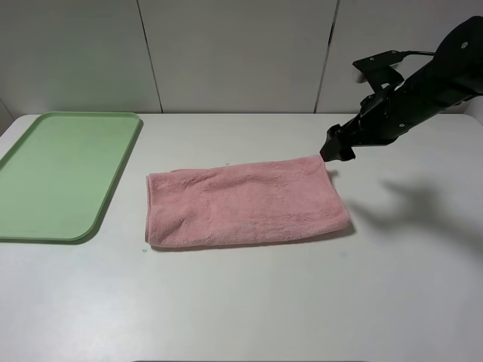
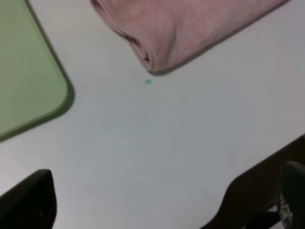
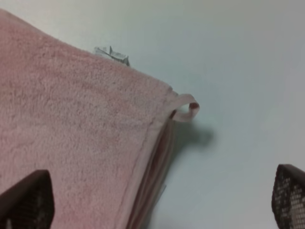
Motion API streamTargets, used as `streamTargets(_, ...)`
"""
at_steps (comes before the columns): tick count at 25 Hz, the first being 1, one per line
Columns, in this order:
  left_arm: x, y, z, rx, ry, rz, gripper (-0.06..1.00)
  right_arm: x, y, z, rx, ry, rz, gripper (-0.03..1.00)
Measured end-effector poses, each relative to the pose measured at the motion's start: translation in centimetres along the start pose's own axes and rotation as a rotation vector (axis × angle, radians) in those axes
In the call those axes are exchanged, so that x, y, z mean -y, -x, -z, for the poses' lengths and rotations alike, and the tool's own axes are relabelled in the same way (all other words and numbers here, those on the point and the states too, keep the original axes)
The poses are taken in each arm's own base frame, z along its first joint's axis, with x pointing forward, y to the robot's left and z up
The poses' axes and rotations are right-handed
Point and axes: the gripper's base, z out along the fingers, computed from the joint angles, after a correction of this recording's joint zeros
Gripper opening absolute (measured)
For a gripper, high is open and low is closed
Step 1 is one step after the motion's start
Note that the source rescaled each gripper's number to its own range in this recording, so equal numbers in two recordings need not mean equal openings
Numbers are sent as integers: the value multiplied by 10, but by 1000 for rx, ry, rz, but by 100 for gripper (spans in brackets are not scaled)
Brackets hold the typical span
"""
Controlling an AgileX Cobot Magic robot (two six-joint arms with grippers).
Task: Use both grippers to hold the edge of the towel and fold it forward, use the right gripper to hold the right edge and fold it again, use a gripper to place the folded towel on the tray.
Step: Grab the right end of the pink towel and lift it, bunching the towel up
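The towel (image 1: pixel 245 204) lies folded in two on the worktop (image 1: pixel 249 309), to the right of the tray (image 1: pixel 113 188) and clear of it. My right hand (image 1: pixel 337 147) is spread wide above its far right corner by the loop tag (image 3: pixel 187 109), and my left hand (image 2: pixel 159 202) is also spread, over bare worktop off the near left corner. It looks light, limp and fluffy, so I expect sagging and layers sliding apart; I'd pinch both layers at the hemmed right edge (image 3: pixel 143 162), close to the corner.

Folded pink towel (image 1: pixel 245 204) lies near green tray (image 1: pixel 60 173).
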Motion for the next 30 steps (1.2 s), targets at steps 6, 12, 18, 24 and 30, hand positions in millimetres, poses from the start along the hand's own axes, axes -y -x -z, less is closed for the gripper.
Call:
streamTargets(6, -2, 0, 0, 1, 112, 112, 92, 0, 0, 0, -1, 1, -120, 100)
streamTargets(12, -4, -1, 1, 4, 227, 232, 92, 0, 0, 0, -3, 2, -211, 100)
streamTargets(18, -4, -1, 1, 9, 272, 274, 92, 0, 0, 0, -5, 3, -331, 100)
streamTargets(24, 4, -15, 16, 158, 281, 257, 92, 0, 0, 0, -6, 3, -414, 100)
streamTargets(30, 5, -16, 18, 179, 283, 254, 92, 0, -1, -1, 3, -6, -415, 100)
